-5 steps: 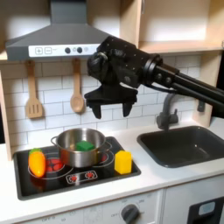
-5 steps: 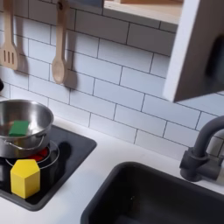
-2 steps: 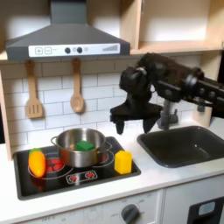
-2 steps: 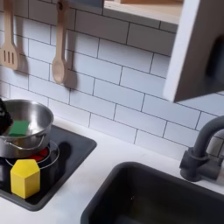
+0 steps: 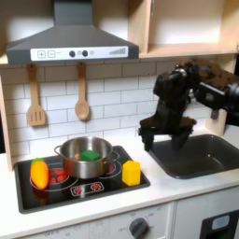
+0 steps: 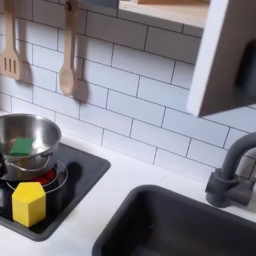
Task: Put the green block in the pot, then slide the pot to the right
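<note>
Swung away from above the stove since the earlier frames, the gripper (image 5: 166, 142) now hangs, fingers spread and empty, over the sink's (image 5: 207, 161) left edge in the first exterior view — well apart from the pot (image 5: 86, 160) (image 6: 27, 141) at the cooktop's (image 5: 103, 187) middle, green block (image 5: 89, 155) (image 6: 21, 146) inside. No writing is legible.

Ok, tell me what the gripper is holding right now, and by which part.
Nothing. The gripper hangs open over the sink with nothing between its fingers; the green block lies in the pot.
</note>
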Available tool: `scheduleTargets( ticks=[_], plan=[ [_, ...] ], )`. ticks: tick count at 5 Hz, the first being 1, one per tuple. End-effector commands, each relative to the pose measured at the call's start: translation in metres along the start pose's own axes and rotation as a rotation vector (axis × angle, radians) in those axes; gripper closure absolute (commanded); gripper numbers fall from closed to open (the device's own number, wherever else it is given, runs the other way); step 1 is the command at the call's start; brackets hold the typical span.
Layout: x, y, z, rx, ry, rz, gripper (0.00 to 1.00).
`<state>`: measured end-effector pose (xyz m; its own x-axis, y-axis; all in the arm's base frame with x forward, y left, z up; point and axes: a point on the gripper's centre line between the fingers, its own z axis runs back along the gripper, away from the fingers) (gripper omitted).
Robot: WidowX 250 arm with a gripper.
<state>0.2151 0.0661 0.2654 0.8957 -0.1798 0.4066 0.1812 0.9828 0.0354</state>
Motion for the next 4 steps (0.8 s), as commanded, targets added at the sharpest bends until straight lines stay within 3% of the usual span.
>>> scheduleTargets(
  ticks=[1,2,3,4],
  plan=[
    [-0.026,-0.017,0.012,0.008,0.010,0.039,0.00],
    [-0.040,-0.030,0.016,0.032,0.025,0.043,0.00],
    [-0.052,-0.043,0.019,0.097,0.005,0.105,0.00],
    [-0.054,-0.053,0.018,0.112,-0.007,0.163,0.00]
  ],
)
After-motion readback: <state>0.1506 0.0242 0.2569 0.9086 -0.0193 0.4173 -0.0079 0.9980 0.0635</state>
